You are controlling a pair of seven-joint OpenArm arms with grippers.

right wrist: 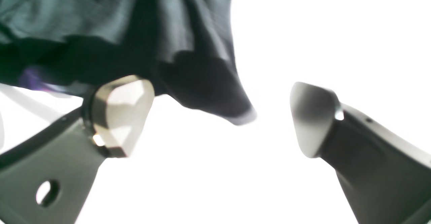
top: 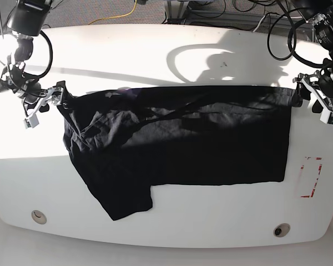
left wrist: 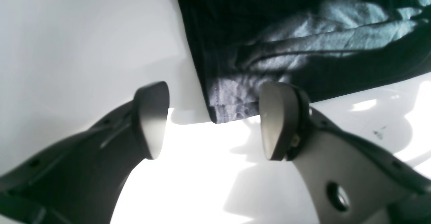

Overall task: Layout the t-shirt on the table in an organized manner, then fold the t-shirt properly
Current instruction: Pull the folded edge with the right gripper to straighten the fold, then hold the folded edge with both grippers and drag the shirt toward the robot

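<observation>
Base: t-shirt [top: 183,138] spread on table [top: 155,55]

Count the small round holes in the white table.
2: one small round hole near the glossy white table's front-left corner, the other hole front-right. The black fabric t-shirt may hide more.

left tool [left wrist: 213,121] agape, t-shirt [left wrist: 303,42] corner seemingly between fingers, table [left wrist: 84,49]
</observation>
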